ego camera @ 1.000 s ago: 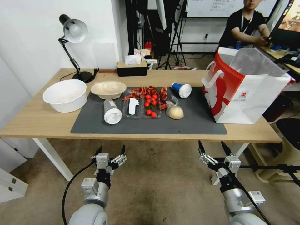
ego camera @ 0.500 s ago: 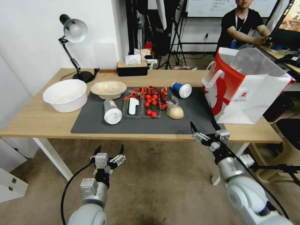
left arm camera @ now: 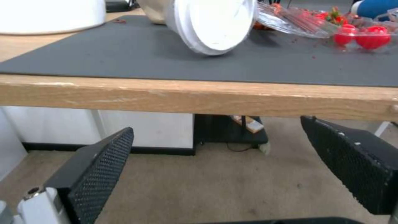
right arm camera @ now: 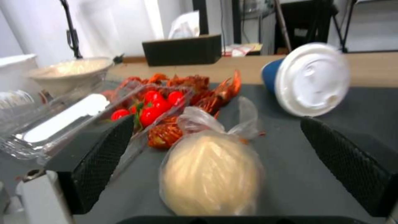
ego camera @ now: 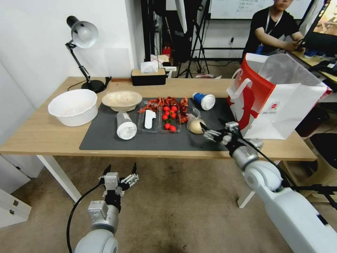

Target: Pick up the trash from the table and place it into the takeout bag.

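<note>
While seemingly bagged, bun (right arm camera: 211,174) on mat (right arm camera: 298,183)

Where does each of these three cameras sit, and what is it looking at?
Head view: up on the robot, looking down at the table; both arms show.
Left wrist view: below the table edge, facing the clear white-lidded cup between open left gripper fingers.
Right wrist view: over the mat, facing the bagged bun between open right gripper fingers.
Shared: the blue cup.

We see a white wall (ego camera: 42,42) at ten o'clock, a black desk lamp (ego camera: 81,38) before it, dark tripods (ego camera: 196,45) at twelve, worn beige carpet (ego camera: 175,196) underfoot, a white cabinet (ego camera: 10,207) at eight.
</note>
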Robot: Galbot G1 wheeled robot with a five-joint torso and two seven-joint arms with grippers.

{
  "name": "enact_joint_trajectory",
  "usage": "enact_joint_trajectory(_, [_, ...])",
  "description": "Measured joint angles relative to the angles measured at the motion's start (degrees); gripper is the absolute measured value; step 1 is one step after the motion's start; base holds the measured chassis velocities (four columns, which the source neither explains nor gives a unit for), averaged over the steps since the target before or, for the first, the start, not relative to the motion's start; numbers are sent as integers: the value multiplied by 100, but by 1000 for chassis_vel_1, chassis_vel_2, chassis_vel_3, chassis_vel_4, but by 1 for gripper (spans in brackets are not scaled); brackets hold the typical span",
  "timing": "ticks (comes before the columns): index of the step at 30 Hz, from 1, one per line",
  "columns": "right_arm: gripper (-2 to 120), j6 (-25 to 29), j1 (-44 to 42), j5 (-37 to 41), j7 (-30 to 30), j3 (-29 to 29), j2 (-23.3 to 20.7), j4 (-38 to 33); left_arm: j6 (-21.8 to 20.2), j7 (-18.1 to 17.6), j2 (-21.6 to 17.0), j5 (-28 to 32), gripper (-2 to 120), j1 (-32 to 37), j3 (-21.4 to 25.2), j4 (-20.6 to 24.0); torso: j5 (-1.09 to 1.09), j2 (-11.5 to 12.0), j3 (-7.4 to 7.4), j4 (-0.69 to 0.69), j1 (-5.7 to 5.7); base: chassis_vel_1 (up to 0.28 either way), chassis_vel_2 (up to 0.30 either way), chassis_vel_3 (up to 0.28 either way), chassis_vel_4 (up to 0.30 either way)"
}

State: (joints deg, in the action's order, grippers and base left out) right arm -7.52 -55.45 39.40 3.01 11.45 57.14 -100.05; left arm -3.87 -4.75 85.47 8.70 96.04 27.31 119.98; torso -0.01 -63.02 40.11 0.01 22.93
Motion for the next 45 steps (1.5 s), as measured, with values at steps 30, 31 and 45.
enact_joint_trajectory(30, [72, -785, 442, -478, -1, -337, 231, 653, 141, 64, 23, -17, 100, -16, -1, -126, 1, -1, -1, -1, -1, 0, 0, 0, 0])
enact_joint_trajectory(31, [67, -778, 433, -481, -1, -325, 243, 660, 144, 63, 18, -13, 100, -19, 5, -126, 0, -1, -1, -1, -1, 0, 0, 0, 0])
enact_joint_trajectory(45, [17, -621, 346, -548, -12, -239, 215, 606, 171, 50, 20, -16, 100, -7, -6, -141, 1, -1, -1, 0, -1, 0, 0, 0, 0])
